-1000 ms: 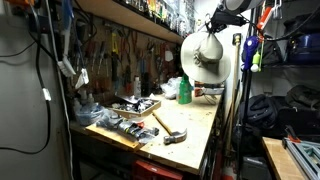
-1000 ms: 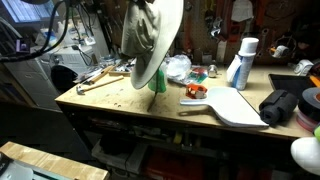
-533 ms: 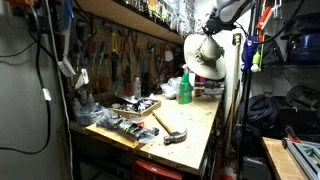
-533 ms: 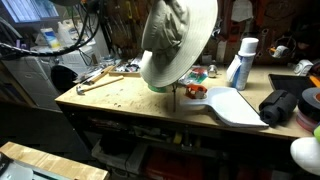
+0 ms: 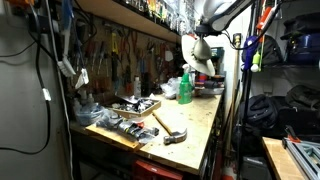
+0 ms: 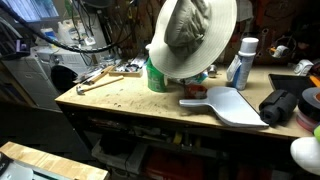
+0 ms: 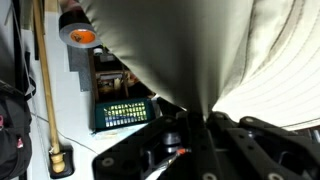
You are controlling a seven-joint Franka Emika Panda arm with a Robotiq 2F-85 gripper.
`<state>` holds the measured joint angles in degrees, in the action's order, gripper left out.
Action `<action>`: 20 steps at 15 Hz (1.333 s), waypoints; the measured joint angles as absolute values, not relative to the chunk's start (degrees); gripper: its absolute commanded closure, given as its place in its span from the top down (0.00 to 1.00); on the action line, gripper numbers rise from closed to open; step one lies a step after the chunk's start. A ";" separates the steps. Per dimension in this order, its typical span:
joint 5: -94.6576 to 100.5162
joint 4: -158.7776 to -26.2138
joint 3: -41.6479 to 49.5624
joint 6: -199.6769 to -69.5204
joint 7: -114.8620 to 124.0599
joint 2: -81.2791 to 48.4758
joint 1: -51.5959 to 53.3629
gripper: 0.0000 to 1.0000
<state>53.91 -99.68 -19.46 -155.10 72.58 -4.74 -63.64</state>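
Observation:
A wide-brimmed beige hat point(image 6: 195, 35) hangs in the air over the workbench, held by its brim. It also shows in an exterior view point(image 5: 203, 53) under the arm, and it fills the top of the wrist view point(image 7: 220, 50). My gripper point(image 7: 195, 118) is shut on the hat's brim, the fabric pinched between the black fingers point(image 7: 165, 140). A green bottle point(image 6: 157, 74) stands on the bench just below and behind the hat; it also shows in an exterior view point(image 5: 184, 88).
On the wooden workbench point(image 6: 120, 100) lie a white dustpan point(image 6: 230, 105), a white spray can point(image 6: 241, 62), a hammer point(image 5: 170, 130) and a tray of tools point(image 5: 135, 105). Tools hang on the back wall. A black bag point(image 6: 280, 105) sits at the bench's end.
The hat has swung with the arm along the bench, toward the far end and slightly higher, and has uncovered more of the green bottle in an exterior view.

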 measured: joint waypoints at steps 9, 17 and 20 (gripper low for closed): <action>58.66 -82.94 -18.92 -146.70 72.84 -19.13 -61.32 0.01; 61.14 -74.79 -17.30 -142.58 78.73 -25.51 -57.98 0.03; 61.14 -73.88 -17.17 -142.16 79.04 -26.08 -57.56 0.03</action>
<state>61.14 -73.88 -17.17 -142.16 79.04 -26.08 -57.56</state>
